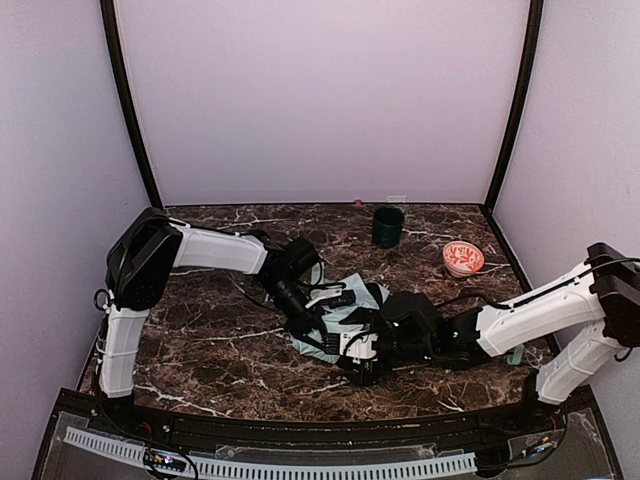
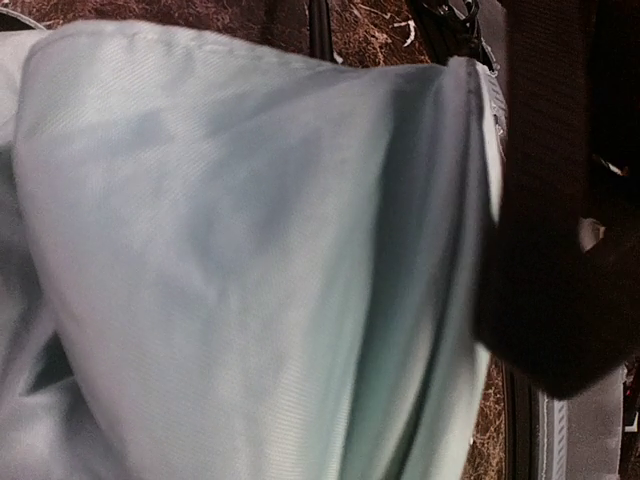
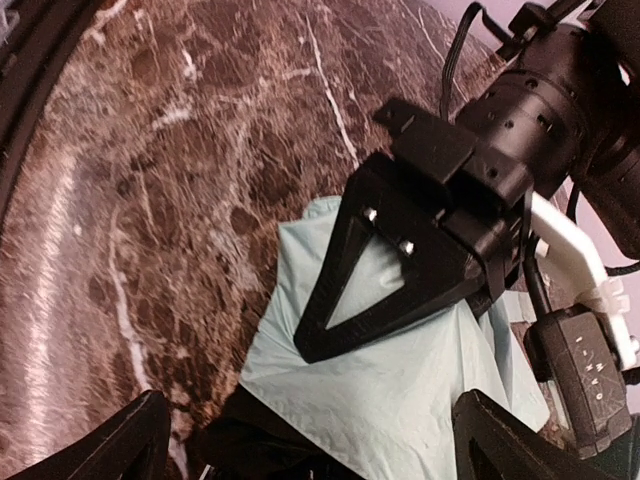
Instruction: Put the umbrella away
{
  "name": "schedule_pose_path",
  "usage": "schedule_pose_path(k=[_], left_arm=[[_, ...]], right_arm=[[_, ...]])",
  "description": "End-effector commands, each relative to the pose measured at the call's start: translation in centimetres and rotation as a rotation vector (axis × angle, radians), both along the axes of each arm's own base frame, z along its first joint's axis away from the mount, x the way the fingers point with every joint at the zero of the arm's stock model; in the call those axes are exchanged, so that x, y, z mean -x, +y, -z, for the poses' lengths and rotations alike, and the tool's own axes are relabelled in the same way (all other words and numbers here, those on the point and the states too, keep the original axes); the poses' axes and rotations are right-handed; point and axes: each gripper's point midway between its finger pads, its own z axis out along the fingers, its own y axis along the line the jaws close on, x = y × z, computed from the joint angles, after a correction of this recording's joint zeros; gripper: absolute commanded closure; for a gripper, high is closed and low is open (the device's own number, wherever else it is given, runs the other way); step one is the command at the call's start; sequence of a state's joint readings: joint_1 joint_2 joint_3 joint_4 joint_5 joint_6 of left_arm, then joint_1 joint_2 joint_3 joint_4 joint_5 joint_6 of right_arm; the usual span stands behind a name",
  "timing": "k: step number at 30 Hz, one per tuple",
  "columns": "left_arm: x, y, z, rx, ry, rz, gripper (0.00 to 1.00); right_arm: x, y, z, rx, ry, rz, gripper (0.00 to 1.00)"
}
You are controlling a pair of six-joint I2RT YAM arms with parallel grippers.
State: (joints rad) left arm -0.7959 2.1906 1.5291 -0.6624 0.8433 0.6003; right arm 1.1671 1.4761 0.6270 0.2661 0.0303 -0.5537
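Note:
The umbrella (image 1: 345, 300) lies collapsed on the marble table, its pale mint fabric spread flat and its black underside (image 3: 250, 445) showing at one edge. My left gripper (image 1: 325, 325) is shut on a fold of the fabric. That fabric (image 2: 250, 250) fills the left wrist view, with one black finger (image 2: 560, 250) at the right. In the right wrist view a left finger (image 3: 390, 318) presses on top of the cloth. My right gripper (image 1: 365, 368) hovers just over the umbrella (image 3: 400, 390), wide open, its fingertips (image 3: 110, 445) on either side of the fabric and nothing gripped.
A dark green cup (image 1: 388, 226) stands at the back of the table. A red-and-white bowl (image 1: 463, 258) sits to its right. Both arms cross over the table's middle. The black front rail (image 3: 30, 60) runs close to the right gripper.

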Motion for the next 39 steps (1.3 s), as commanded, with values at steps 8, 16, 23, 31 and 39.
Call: schedule_pose_path(k=[8,16,23,31,39], left_arm=[[2.7,3.1,3.2,-0.196,0.194,-0.017,0.85],[2.6,2.7,1.4,-0.114,0.247,-0.009,0.85],[0.6,2.7,-0.6,-0.027,0.225,-0.078,0.41],[-5.1,4.0,-7.7,0.308,-0.099,-0.317,0.01],[-1.8,7.7,-14.2,0.665,-0.596,-0.256,0.03]], right_arm=[[-4.5,-0.6,4.8,0.253,-0.206,0.111,0.01],[-4.1,-1.2,7.4,0.297,-0.068,0.119,0.44],[-3.2,-2.3,8.6,0.346,0.002,0.099,0.77],[-1.5,-2.6,8.9,0.365,0.108,0.042,0.91],[0.6,-1.4,6.3,0.241,0.399,-0.002,1.00]])
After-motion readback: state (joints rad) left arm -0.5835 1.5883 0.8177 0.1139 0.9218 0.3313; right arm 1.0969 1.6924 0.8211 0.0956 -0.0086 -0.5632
